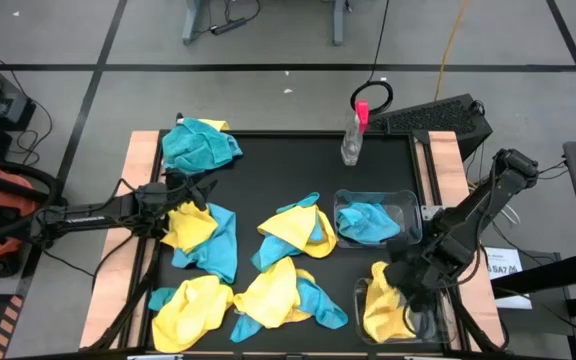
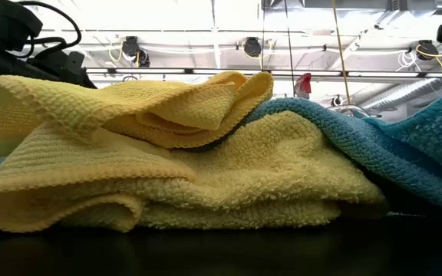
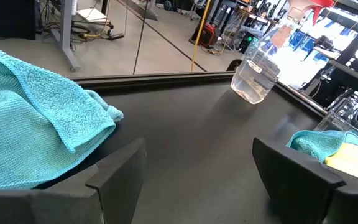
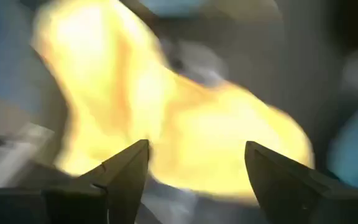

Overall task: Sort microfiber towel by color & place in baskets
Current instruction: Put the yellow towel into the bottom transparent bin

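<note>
Hovering at the high view's lower right, the right pincer (image 1: pixel 408 292) gapes over a yellow towel (image 1: pixel 380 308) in the near basket (image 1: pixel 445 325), gripping nothing. The left pincer (image 1: pixel 190 190) waits wide open, mid-left.

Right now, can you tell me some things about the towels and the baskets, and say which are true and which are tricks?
1. The basket nearer the spray bottle holds a blue towel. True.
2. The other basket holds a blue towel. False: a yellow towel lies in it.
3. The right gripper is over the yellow towel with its fingers apart. True.
4. The left gripper is squeezing a towel. False: it is open, with nothing between its fingers.
5. The spray bottle is lying down. False: it stands upright.
</note>
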### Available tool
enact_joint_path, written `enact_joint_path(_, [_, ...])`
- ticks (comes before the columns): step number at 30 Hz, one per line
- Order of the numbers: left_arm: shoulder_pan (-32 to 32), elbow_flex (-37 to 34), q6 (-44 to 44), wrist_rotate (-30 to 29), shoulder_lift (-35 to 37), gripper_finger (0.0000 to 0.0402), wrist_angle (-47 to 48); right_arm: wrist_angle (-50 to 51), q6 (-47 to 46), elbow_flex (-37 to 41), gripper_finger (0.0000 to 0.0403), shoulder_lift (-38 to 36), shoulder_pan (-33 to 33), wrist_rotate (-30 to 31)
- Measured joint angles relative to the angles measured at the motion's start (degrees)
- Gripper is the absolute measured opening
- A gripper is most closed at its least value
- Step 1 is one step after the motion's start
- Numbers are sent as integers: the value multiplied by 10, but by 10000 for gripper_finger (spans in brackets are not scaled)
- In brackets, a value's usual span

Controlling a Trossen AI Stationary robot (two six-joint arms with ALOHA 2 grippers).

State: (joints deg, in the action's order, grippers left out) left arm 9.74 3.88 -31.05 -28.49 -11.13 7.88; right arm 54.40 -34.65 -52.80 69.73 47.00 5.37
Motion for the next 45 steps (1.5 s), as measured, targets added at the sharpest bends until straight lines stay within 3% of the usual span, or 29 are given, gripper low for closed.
enact_joint_path(5, [0, 0, 0, 0, 0, 299, 0, 101, -33, -1, 241, 0, 0, 35])
enact_joint_path(9, [0, 0, 0, 0, 0, 299, 0, 99, -35, 11, 228, 0, 0, 37])
enact_joint_path(17, [0, 0, 0, 0, 0, 299, 0, 17, -11, 15, 192, 0, -2, 34])
enact_joint_path(25, [0, 0, 0, 0, 0, 299, 0, -3, 0, 15, 137, 0, -2, 18])
enact_joint_path(35, [0, 0, 0, 0, 0, 299, 0, -58, 50, 15, 9, 0, -2, 35])
enact_joint_path(40, [0, 0, 0, 0, 0, 299, 0, -81, 50, 15, 6, 0, -2, 34])
enact_joint_path(45, [0, 0, 0, 0, 0, 299, 0, -170, 79, 15, 3, 0, 1, 2])
